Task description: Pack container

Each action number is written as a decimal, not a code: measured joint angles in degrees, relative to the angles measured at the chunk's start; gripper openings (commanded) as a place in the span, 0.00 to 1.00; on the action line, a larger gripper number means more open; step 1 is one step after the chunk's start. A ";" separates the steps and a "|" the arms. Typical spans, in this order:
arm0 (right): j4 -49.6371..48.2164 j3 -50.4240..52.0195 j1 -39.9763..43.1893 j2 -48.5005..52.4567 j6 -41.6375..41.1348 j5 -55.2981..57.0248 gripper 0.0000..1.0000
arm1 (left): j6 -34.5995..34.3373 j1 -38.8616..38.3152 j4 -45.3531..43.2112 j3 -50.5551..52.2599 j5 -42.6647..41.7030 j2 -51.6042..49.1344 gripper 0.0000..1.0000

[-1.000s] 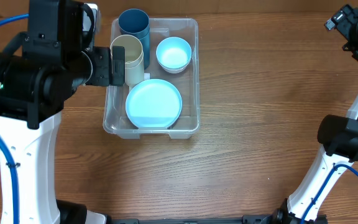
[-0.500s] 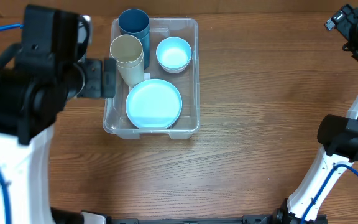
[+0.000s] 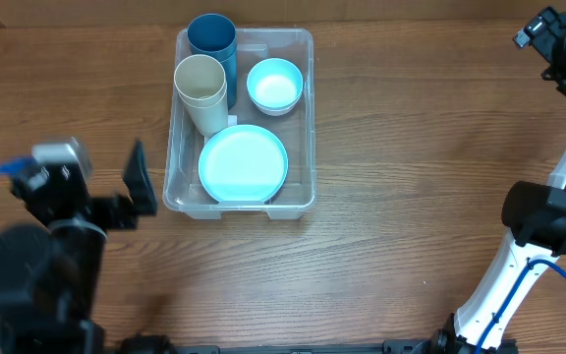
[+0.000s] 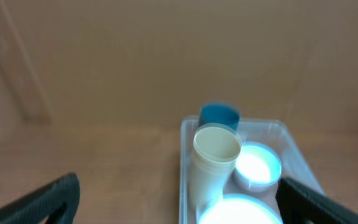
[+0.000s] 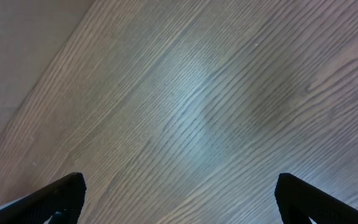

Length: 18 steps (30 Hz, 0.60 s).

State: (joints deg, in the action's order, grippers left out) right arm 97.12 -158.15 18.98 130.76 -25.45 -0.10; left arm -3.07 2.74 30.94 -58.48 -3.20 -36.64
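Observation:
The clear container (image 3: pixel 308 118) stands on the table at the back middle; it also shows in the left wrist view (image 4: pixel 294 149). It holds a dark blue cup (image 3: pixel 211 39), a cream cup (image 3: pixel 200 87), a light blue bowl (image 3: pixel 274 86) and a light blue plate (image 3: pixel 243 163). My left gripper (image 3: pixel 138 182) is open and empty, left of the container and apart from it; its fingertips frame the left wrist view (image 4: pixel 176 202). My right gripper (image 3: pixel 548 44) sits at the far right back, open and empty over bare wood (image 5: pixel 179 199).
The wooden table (image 3: pixel 411 197) spreads around the container. The right arm's base (image 3: pixel 548 216) stands at the front edge, right of the middle. A plain wall (image 4: pixel 166 56) rises behind the container in the left wrist view.
My left arm has pulled back from the cream cup, toward the front left and away from the container. The cream cup stays in the container. The right arm has not moved.

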 measured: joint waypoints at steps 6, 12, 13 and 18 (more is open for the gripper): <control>0.02 0.00 0.00 0.00 0.02 -0.13 1.00 | 0.28 1.64 -16.70 27.50 -3.87 19.02 1.00; 0.00 0.00 0.00 0.00 0.02 -0.04 1.00 | 0.31 4.07 -25.38 48.22 -8.92 33.20 1.00; 0.00 0.00 0.00 0.00 0.02 -0.07 1.00 | 0.39 4.07 -25.64 49.75 -9.25 34.10 1.00; -0.02 0.00 0.00 0.00 0.02 -0.07 1.00 | 4.17 4.39 -22.53 54.38 -9.60 35.58 1.00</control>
State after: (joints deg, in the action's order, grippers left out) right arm 97.10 -158.15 18.98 130.76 -25.43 -0.16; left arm 1.10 7.14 8.40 -4.10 -12.80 -1.06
